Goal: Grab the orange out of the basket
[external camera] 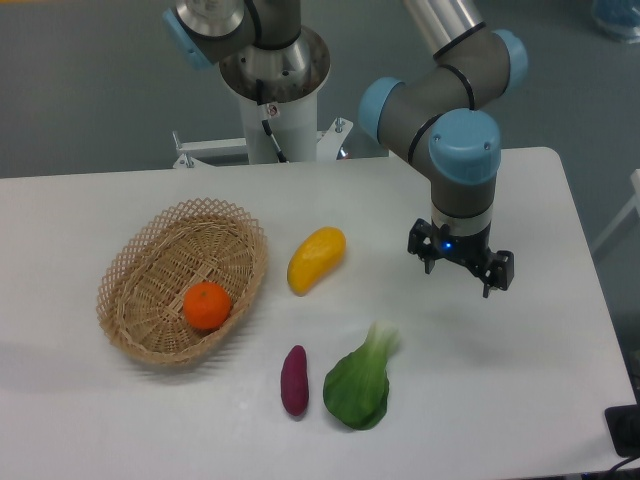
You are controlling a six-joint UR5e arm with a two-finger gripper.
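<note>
Jaws spread wide and empty above bare table (520, 390), well apart from orange (207, 305) in basket (135, 262)

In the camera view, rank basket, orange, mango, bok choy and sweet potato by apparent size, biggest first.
1. basket
2. bok choy
3. mango, close to the bok choy, so that order is unsure
4. orange and sweet potato look about alike; I won't rank them.
</note>
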